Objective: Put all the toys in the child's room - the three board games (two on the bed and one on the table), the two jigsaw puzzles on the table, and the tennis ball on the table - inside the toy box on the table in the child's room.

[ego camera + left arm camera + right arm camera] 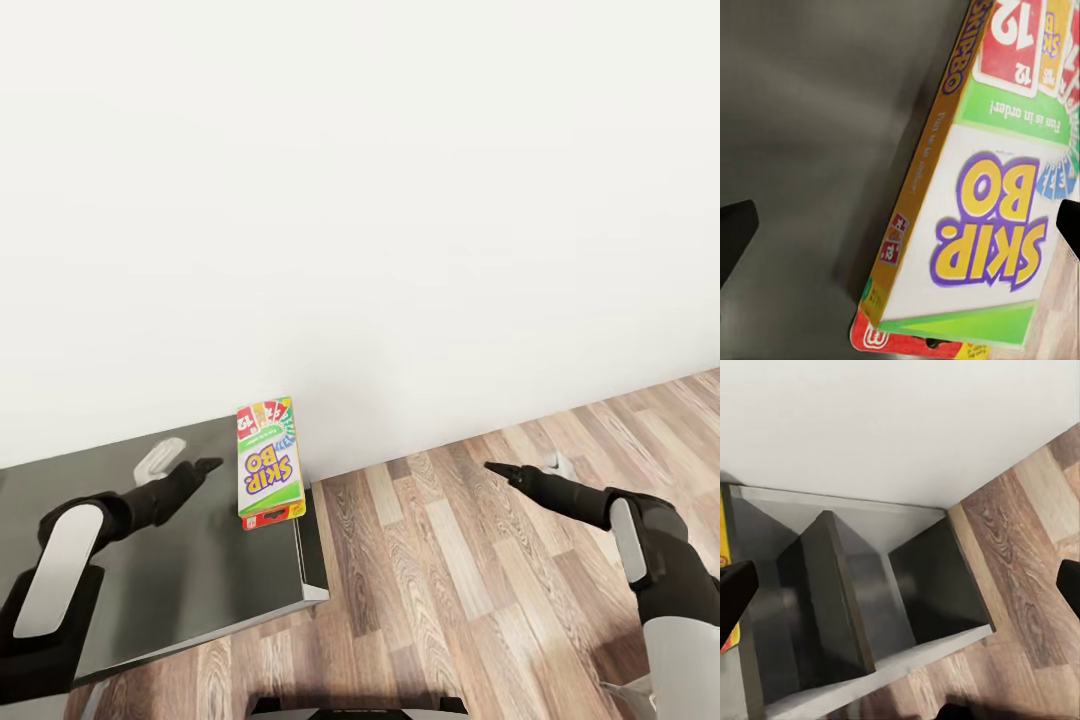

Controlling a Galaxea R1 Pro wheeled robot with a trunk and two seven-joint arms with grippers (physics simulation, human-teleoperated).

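Observation:
A long white, red and green "Skip-Bo" board game (267, 463) lies flat at the right edge of the table's dark-grey top (150, 580). A red edge shows under its near end. My left gripper (205, 466) hovers just left of the box, open, with nothing between its fingers. The left wrist view shows the same board game (982, 202) close up, between and beyond the spread fingertips (735, 236). My right gripper (500, 468) hangs open over the wooden floor, well to the right of the table. Toy box, jigsaw puzzles and tennis ball are out of view.
A plain white wall (360, 200) runs behind the table. Wood floor (450, 580) spreads to the right of it. In the right wrist view, the dark-grey unit's open compartments (870, 600) face me, split by a divider.

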